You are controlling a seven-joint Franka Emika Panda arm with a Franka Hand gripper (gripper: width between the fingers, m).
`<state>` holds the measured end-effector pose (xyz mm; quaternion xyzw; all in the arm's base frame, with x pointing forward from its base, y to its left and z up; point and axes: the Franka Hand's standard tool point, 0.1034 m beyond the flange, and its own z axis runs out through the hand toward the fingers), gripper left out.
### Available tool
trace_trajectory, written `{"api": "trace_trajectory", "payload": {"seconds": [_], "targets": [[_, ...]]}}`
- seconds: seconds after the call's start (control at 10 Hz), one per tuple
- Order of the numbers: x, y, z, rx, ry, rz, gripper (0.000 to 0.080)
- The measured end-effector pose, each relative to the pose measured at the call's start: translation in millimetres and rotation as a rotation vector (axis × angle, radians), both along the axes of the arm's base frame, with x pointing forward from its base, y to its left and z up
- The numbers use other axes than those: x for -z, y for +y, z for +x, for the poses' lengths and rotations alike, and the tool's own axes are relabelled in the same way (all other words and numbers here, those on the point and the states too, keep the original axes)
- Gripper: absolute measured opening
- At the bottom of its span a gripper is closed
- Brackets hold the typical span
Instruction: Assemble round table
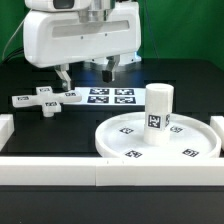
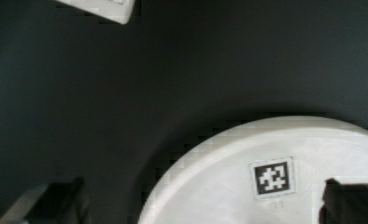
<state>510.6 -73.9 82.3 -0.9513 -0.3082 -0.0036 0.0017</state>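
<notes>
The gripper (image 1: 86, 74) hangs empty with its jaws spread wide, and my wrist view shows the rim of the round disc (image 1: 160, 140) lying below and between its fingertips (image 2: 48, 205). The cylinder leg (image 1: 158, 108) stands upright on the disc's hub, seated there, I judge, for fastening. The cross-shaped piece (image 1: 45, 100) lies well apart, just beside the marker board (image 1: 110, 96), not yet fitted.

You're looking at a robotics lab bench: a black tabletop (image 1: 60, 130) fenced by white border bars (image 1: 50, 168), with a marker board (image 1: 111, 96) carrying 4 tags.
</notes>
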Motion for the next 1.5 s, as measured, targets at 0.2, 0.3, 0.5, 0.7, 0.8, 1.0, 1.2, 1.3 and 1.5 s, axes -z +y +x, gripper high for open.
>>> {"api": "trace_trajectory", "payload": {"seconds": [0.2, 0.3, 0.5, 0.7, 0.8, 1.0, 1.2, 1.3, 1.5], "targets": [[-0.6, -11.1, 0.8, -0.258, -0.006, -0.016, 0.0649], [-3.0, -15.7, 1.5, -0.342, 0.008, -0.011, 0.0649], [-4.2, -26.3, -1.3, -0.372, 0.016, -0.006, 0.0649], [-3.1, -24.2, -1.3, -0.376, 0.018, -0.005, 0.0649], [-3.2, -26.0, -1.6, -0.375, 0.007, -0.010, 0.0649], [-1.3, -42.1, -18.3, -0.432, -0.048, -0.044, 0.0649], [7.7, -66.3, -44.7, -0.485, -0.037, -0.049, 0.0649], [7.4, -64.7, -43.5, -0.467, -0.037, -0.047, 0.0649], [8.3, -65.1, -44.4, -0.466, -0.035, -0.046, 0.0649]]}}
